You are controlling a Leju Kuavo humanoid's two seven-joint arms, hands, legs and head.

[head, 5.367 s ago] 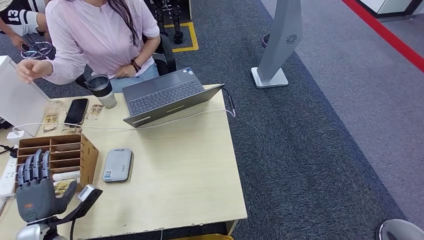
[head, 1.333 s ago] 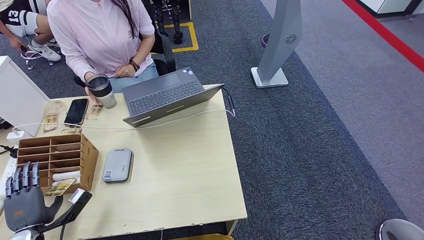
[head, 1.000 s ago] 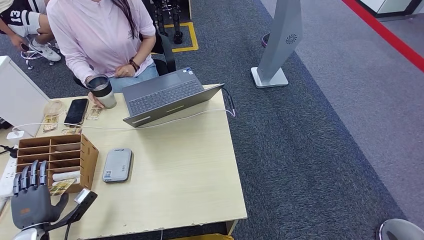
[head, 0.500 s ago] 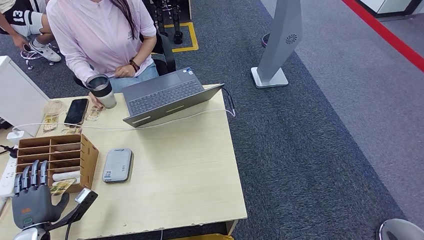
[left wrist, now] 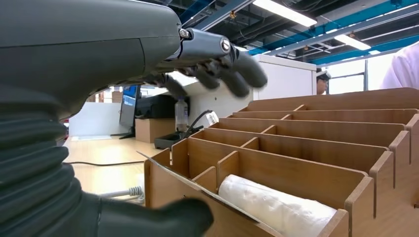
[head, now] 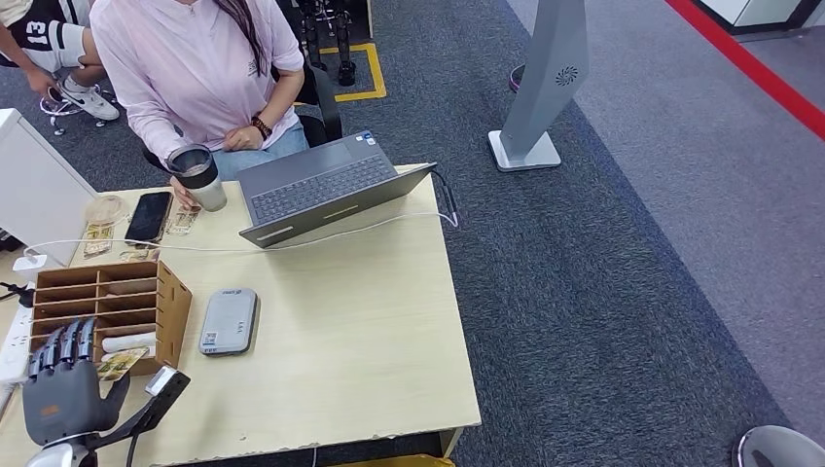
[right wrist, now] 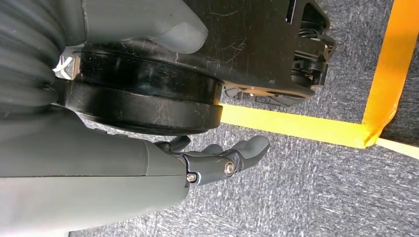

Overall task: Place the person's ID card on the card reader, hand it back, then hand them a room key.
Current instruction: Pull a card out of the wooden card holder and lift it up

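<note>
A pale wooden worktop [head: 370, 331] stands on grey carpet. Along its far edge lie an open grey laptop [head: 326, 187], a lidded travel mug [head: 198, 177] and a black phone [head: 149, 215]. A white cable [head: 321, 235] trails across in front of them. Nearer, a wooden slotted organiser [head: 112, 306] stands at the left, with a grey card reader [head: 229, 320] just beside it. A white power strip [head: 14, 342] lies at the left edge.

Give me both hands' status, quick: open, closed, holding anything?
Left hand: open, fingers apart, holding nothing, by the wooden organizer.
Right hand: open, holding nothing, hanging over the carpet.
</note>
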